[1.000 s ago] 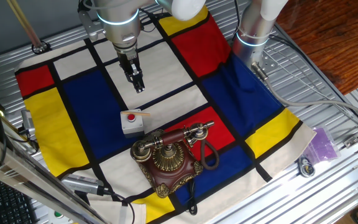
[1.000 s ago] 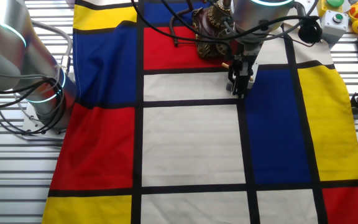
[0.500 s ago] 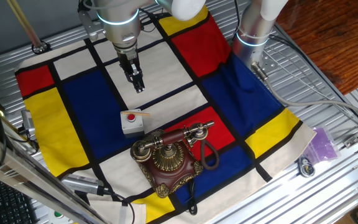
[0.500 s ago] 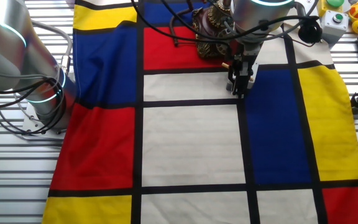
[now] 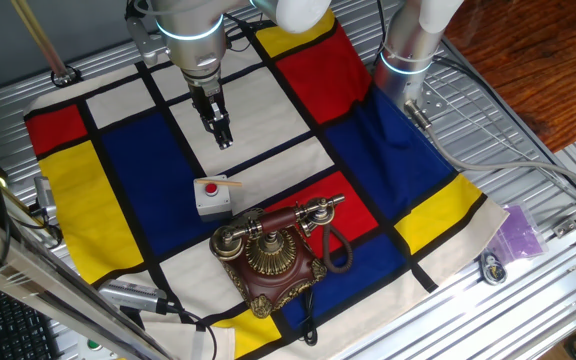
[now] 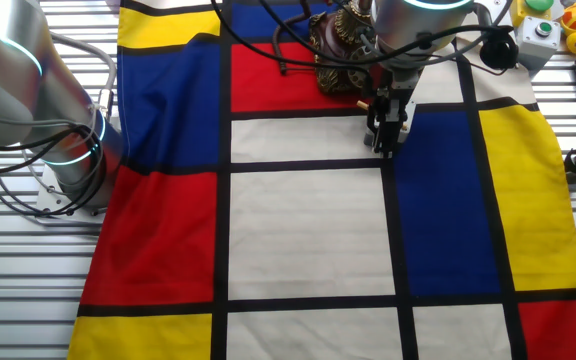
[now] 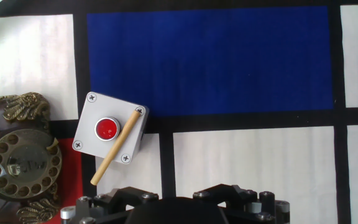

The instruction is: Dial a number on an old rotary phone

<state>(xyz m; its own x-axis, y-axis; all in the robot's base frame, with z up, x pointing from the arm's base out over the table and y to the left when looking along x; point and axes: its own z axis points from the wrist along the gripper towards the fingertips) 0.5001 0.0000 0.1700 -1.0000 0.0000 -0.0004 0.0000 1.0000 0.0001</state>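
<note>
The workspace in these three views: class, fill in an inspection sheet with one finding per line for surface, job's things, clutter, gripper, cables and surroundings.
Surface: cloth of red, blue, yellow and white blocks with black lines, on a ribbed metal table.
Job's things: phone near the cloth's edge, handset on its cradle, dial untouched.
Clutter: grey box with a red button; a wooden stick lies across its top.
Gripper: gripper hangs over a white block, away from the phone, holding nothing; open.
Cables: black cord loops beside the phone; grey cables run over the table.
Surroundings: second arm base at the cloth's edge.
</note>
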